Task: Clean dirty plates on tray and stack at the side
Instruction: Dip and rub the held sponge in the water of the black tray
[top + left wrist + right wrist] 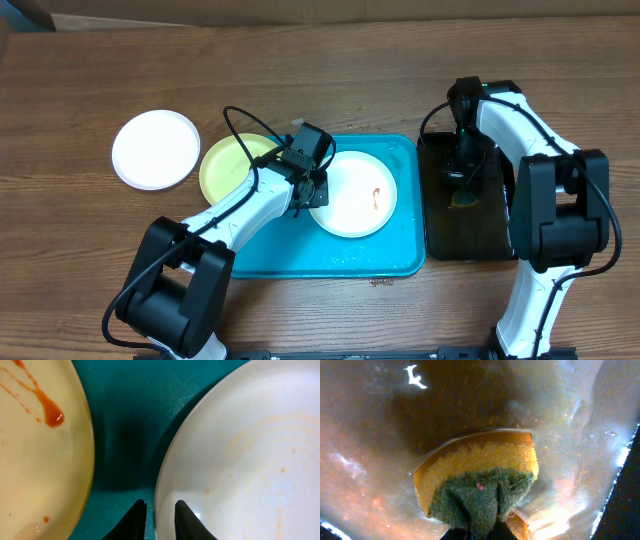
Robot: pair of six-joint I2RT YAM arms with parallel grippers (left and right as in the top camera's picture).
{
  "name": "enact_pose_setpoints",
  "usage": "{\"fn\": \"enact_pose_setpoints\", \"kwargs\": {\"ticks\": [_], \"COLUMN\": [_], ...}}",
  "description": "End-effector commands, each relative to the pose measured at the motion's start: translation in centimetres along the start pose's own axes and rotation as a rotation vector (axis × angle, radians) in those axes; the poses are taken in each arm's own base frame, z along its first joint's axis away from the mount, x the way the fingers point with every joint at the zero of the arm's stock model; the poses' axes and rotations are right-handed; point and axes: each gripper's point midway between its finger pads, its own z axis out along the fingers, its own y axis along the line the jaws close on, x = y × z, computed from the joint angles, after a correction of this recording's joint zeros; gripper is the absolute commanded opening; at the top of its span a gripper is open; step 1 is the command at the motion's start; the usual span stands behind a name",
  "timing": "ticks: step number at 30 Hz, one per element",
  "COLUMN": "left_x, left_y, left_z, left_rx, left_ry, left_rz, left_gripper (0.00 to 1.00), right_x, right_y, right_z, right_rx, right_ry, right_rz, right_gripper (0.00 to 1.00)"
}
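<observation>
The turquoise tray [370,255] holds a pale yellow-green plate [228,165] and a white plate [352,193] with a small red smear. A second white plate [155,150] lies on the table left of the tray. My left gripper [312,190] is part open around the left rim of the white plate in the tray. In the left wrist view its fingers [160,517] straddle that rim [250,460]; the yellow-green plate [35,460] shows red sauce. My right gripper [463,175] is shut on a yellow and green sponge [485,465], pressed into the wet black tray [370,435].
The narrow black tray [440,240] sits directly right of the turquoise tray. Bare turquoise tray floor [130,410] separates the two plates. Wooden table surrounds both trays.
</observation>
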Motion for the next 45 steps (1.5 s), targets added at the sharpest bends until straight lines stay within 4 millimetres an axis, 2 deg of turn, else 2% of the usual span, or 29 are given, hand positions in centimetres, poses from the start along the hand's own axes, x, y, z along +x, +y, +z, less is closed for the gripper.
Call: {"fn": "enact_pose_setpoints", "kwargs": {"ticks": [1, 8, 14, 19, 22, 25, 29, 33, 35, 38, 41, 45], "left_x": [-0.9, -1.0, -0.8, -0.9, -1.0, -1.0, -1.0, -1.0, -1.0, -1.0, -1.0, -0.9], "left_y": [0.0, 0.0, 0.1, 0.6, 0.8, 0.7, 0.7, 0.6, 0.6, 0.6, 0.6, 0.4], "left_z": [0.1, 0.1, 0.7, 0.9, 1.0, 1.0, 1.0, 1.0, 1.0, 1.0, 1.0, 0.9], "left_rx": [-0.010, -0.009, -0.014, -0.004, 0.009, 0.015, 0.016, 0.019, 0.018, 0.019, 0.019, 0.030], "left_ry": [-0.021, -0.023, -0.013, 0.004, 0.013, 0.014, 0.013, 0.015, 0.015, 0.015, 0.015, 0.018], "left_rz": [-0.013, -0.014, -0.022, -0.045, -0.062, -0.065, -0.065, -0.064, -0.064, -0.064, -0.065, -0.066], "left_gripper": [0.22, 0.23, 0.26, 0.20, 0.09, 0.04, 0.04, 0.04, 0.04, 0.04, 0.04, 0.04], "right_x": [0.1, 0.0, -0.2, -0.2, -0.2, 0.0, 0.2, 0.3, 0.3, 0.4, 0.9, 0.4], "right_y": [0.1, 0.2, 0.1, 0.0, 0.0, 0.0, -0.2, 0.5, -0.4, -0.1, -0.2, -0.3], "right_z": [-1.2, -1.2, -2.6, -3.6, -3.6, -3.6, -3.6, -3.7, -3.8, -4.1, -4.9, -6.5], "right_rx": [-0.032, -0.033, -0.035, -0.034, -0.034, -0.031, -0.025, -0.059, -0.005, -0.024, 0.002, 0.013], "right_ry": [-0.027, -0.031, -0.034, -0.031, -0.031, -0.022, -0.016, -0.009, -0.016, -0.005, 0.004, -0.023], "right_rz": [0.006, 0.006, 0.007, 0.006, 0.007, 0.010, 0.010, 0.007, 0.033, 0.051, 0.040, 0.036], "right_gripper": [0.04, 0.04, 0.04, 0.04, 0.04, 0.04, 0.04, 0.04, 0.04, 0.04, 0.04, 0.04]}}
